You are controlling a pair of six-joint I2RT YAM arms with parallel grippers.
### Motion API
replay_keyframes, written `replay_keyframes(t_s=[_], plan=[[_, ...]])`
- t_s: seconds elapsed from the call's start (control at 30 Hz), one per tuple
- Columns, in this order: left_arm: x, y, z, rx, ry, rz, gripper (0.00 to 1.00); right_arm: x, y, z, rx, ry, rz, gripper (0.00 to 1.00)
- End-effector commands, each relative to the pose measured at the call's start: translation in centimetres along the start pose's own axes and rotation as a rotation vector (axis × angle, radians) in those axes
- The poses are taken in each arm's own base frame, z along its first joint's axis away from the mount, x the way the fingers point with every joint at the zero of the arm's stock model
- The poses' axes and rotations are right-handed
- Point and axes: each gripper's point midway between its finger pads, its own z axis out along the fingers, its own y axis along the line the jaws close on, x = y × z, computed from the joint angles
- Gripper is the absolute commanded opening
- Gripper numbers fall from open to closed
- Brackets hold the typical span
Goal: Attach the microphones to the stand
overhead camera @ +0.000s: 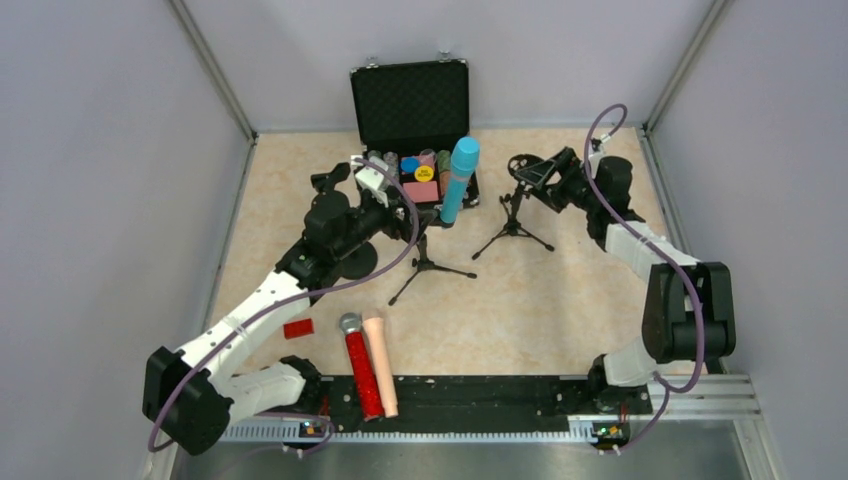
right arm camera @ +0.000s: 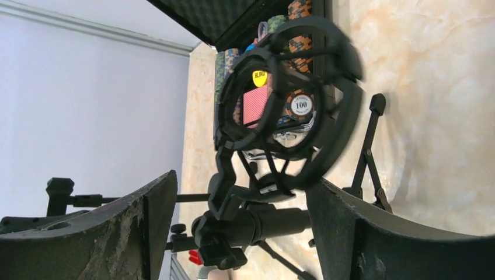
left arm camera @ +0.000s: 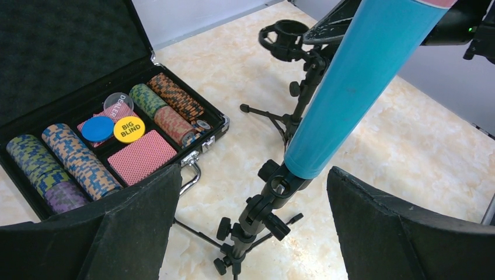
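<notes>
Blue microphone [left arm camera: 356, 87] stands clear between released left fingers [left arm camera: 134, 233]; released right fingers [right arm camera: 117, 233] flank the ring mount [right arm camera: 341, 116].

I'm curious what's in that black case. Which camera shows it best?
The left wrist view: the open case sits close, its chips and BIG BLIND button legible. The top view shows it small, partly behind the blue microphone. The right wrist view glimpses it through the empty stand's ring.

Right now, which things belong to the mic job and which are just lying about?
Job: blue mic, red mic, beige mic, left stand, right stand.
Lying about: poker case, red block.
</notes>
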Motion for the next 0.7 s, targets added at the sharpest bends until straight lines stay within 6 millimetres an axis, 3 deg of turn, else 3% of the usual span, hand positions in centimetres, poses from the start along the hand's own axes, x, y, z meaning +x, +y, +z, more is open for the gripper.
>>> replay_keyframes(t_s=[0.0, 0.17, 0.27, 0.67], plan=[[-2.9, -0.5, 0.2, 0.025, -0.08, 0.01, 0.98, -1.1, 1.8, 1.4, -0.062, -0.014, -0.078, 0.76], [-2.7, -0.6, 0.2, 0.029, -0.08, 0.006, 0.97, -0.1, 2.3, 2.3, -0.1, 0.034, -0.076, 0.61], [-2.6, -0.6, 0.2, 0.027, -0.076, 0.006, 0.97, 0.5, 2.7, 2.2, -0.108, 0.048, -0.085, 0.58], [-2.3, -0.9, -0.1, 0.048, -0.077, 0.012, 0.97, -0.1, 3.5, 1.2, 0.039, 0.017, -0.322, 0.75]])
